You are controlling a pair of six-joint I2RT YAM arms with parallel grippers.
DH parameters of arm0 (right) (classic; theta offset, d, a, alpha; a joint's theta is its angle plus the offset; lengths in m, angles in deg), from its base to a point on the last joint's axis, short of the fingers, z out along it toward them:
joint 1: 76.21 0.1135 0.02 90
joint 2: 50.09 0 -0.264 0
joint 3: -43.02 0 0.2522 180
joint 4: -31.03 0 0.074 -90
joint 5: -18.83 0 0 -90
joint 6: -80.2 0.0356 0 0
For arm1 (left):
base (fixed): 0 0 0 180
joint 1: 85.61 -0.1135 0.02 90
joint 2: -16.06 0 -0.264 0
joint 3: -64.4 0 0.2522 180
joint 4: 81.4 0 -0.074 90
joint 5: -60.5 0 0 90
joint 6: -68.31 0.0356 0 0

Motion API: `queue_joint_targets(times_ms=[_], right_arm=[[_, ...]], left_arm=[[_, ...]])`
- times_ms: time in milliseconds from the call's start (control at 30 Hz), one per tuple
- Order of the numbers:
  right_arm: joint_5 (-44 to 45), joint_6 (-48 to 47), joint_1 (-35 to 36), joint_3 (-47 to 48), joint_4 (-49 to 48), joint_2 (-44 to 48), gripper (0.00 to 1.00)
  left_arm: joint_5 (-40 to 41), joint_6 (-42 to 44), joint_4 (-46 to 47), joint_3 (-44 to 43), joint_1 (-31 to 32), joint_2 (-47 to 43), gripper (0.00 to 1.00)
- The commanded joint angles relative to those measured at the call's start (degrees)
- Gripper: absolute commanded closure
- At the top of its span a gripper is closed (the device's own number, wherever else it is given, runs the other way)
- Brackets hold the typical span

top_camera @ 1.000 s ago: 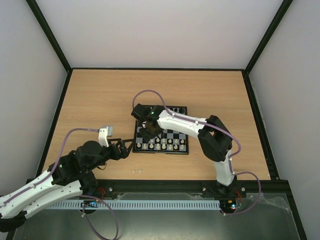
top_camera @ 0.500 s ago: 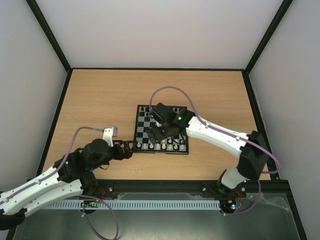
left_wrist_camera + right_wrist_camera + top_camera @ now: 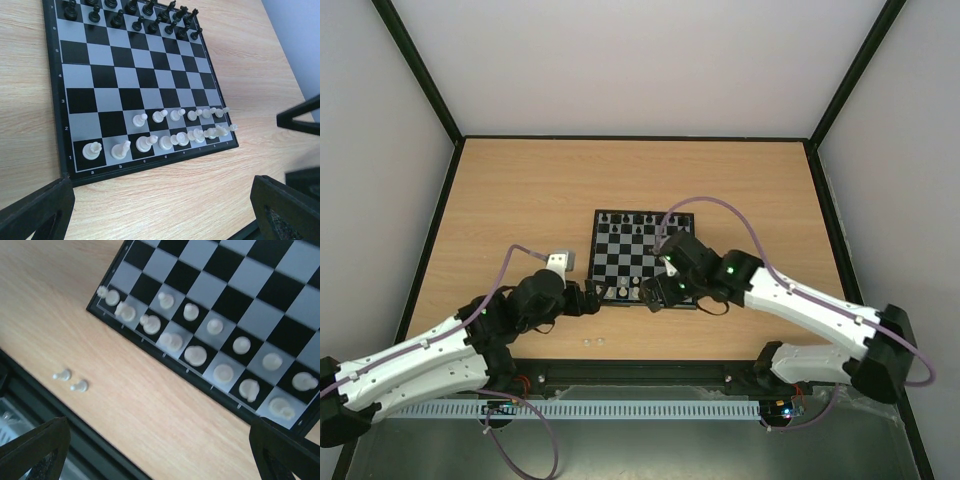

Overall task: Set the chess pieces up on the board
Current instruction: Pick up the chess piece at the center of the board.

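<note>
- Hovering just off the board's near left corner, the left end effector [image 3: 160, 212] is released: jaws spread wide, nothing between them.
- The right end effector [image 3: 159, 452] hangs over the board's near edge, jaws likewise wide apart and empty.
- The board [image 3: 107, 75] lies directly ahead of both, flat on the desk [image 3: 150, 405], white side toward them.
- The chess pieces [image 3: 144, 143] stand on the two ranks nearest the end effectors, upright, long axes vertical.
  - The nearest rank is full.
  - The next rank holds six pawns; its two squares just ahead-left of the left end effector are bare.
- Two loose pawns [image 3: 62, 374] sit on the desk on the arm-base side of the right end effector, apart from the board and close beside each other.
  - They seem to stand upright on their bases; too small to be sure.
- Judgement: empty jaws fit a gap between picks. The loose pawns match the bare squares, so the setup looks nearly done.
- The black pieces [image 3: 117, 17] fill the ranks farthest from both end effectors.
</note>
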Motion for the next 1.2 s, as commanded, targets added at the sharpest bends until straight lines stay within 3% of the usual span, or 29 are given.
queue_joint_targets(times_ms=[0, 100, 167, 300, 533, 900, 1033, 1167], right_arm=[[-8.8, 4.8, 1.2, -8.8, -6.2, 7.3, 0.01], [-11.3, 8.1, 6.0, -15.8, -13.1, 8.9, 0.01], [-7.7, 9.8, 10.8, -16.8, -14.6, 7.8, 0.01], [-0.7, 10.6, 18.0, -15.0, -14.3, 3.6, 0.01], [7.9, 11.2, 23.1, -7.5, -9.3, -9.4, 0.01], [8.2, 6.8, 24.2, 4.2, -5.3, -22.4, 0.32], [8.1, 6.0, 24.2, 7.8, -4.0, -26.4, 0.48], [7.4, 5.8, 24.8, 10.4, -3.2, -29.6, 0.52]], left_arm=[[-1.3, 0.3, 4.6, 0.4, -0.2, 1.9, 0.01], [-1.8, 0.1, 6.8, 2.2, -0.2, 1.7, 0.01], [-1.9, 0.0, 7.3, 2.6, -0.2, 1.5, 0.01], [-1.6, 0.5, 6.0, 2.0, -0.2, 0.4, 0.01], [-1.7, 0.7, 2.8, -0.8, -0.2, -6.6, 0.01], [4.0, -1.3, -6.3, -3.4, -0.2, -15.9, 0.01], [4.3, -1.5, -7.2, -3.4, -0.2, -17.4, 0.01], [4.3, -1.6, -8.3, -3.6, -0.2, -19.0, 0.01]])
